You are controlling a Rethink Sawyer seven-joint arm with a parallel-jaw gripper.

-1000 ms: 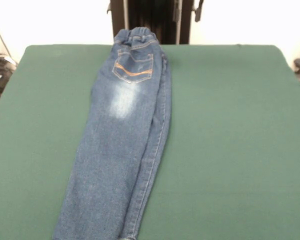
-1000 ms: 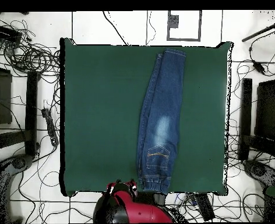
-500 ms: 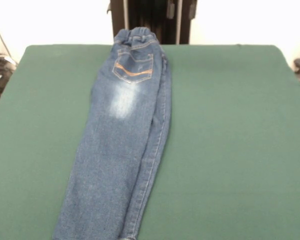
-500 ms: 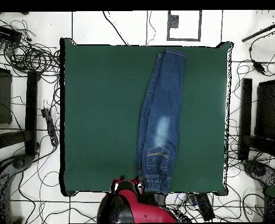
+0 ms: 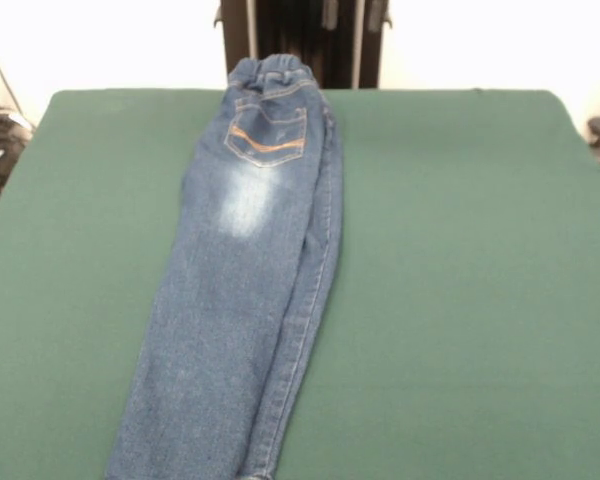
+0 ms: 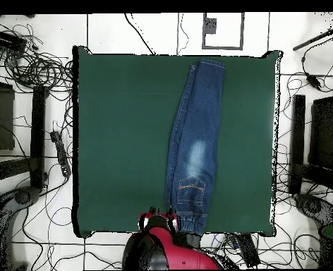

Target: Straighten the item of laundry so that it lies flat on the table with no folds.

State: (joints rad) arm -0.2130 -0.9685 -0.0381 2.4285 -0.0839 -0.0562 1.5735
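Unfolding is judged to be the step in hand: in the front view the small blue denim jeans with a stitched back pocket and a faded thigh patch (image 5: 242, 285) are seen doubled lengthwise, one leg stacked on the other, with only a narrow strip of the under leg showing along one side. They are laid from the far edge of the dark green felt-topped table (image 5: 460, 260) to its near edge. For a clean result, the upper leg alone would best be taken near its hem and drawn sideways over the broad bare felt.

In the overhead view the jeans (image 6: 192, 152) are found right of centre, with the elastic waistband at the robot's edge. The red and black gripper (image 6: 159, 217) is held beside the waistband; its fingers are parted. Tangled black cables (image 6: 35, 67) are spread over the pale floor round the table (image 6: 120, 134).
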